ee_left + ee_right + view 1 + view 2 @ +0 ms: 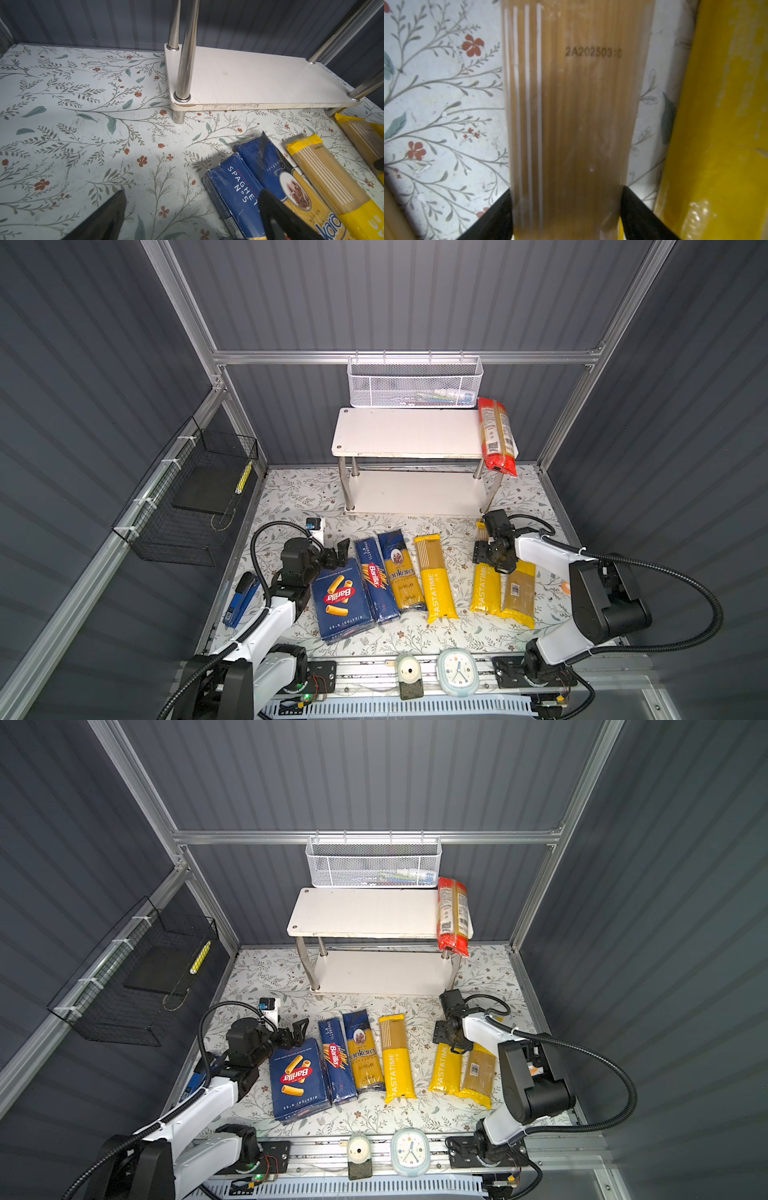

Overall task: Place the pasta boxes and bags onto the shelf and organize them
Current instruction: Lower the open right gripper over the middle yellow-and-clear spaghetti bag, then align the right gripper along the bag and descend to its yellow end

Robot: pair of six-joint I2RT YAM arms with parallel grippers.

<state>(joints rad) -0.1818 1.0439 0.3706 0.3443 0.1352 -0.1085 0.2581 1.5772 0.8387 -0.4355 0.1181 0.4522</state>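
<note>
Right gripper (491, 562) hangs, in both top views, over the far clear half of a long yellow PASTATIME spaghetti packet (484, 591) lying near the right edge of the floral-papered desk (415, 637). Along its right side, touching toward the near end, lies a yellow-and-clear barcode packet (518, 593). The white two-tier chrome-legged shelf (407, 433) stands at the far edge, its front right leg close to the gripper, and a red-and-clear spaghetti packet (496, 435) overhangs the top board's right end. The left gripper (337, 552) hovers over the far end of a wide dark blue Barilla rigatoni box (340, 597).

Left wrist view: jaws spread wide, holding nothing. A narrow dark blue Barilla spaghetti box (232, 187) shows behind one finger, the bare lower board beyond.

Right wrist view: the black fingers (496, 216) sit against the packet's two long edges; whether they pinch it I cannot tell. A strip of desk separates it from the neighbour here. It is likely light, slick film over brittle strands. Gripped off-centre, the printed end should sag, so a mid-length hold across the width looks safer.
</note>
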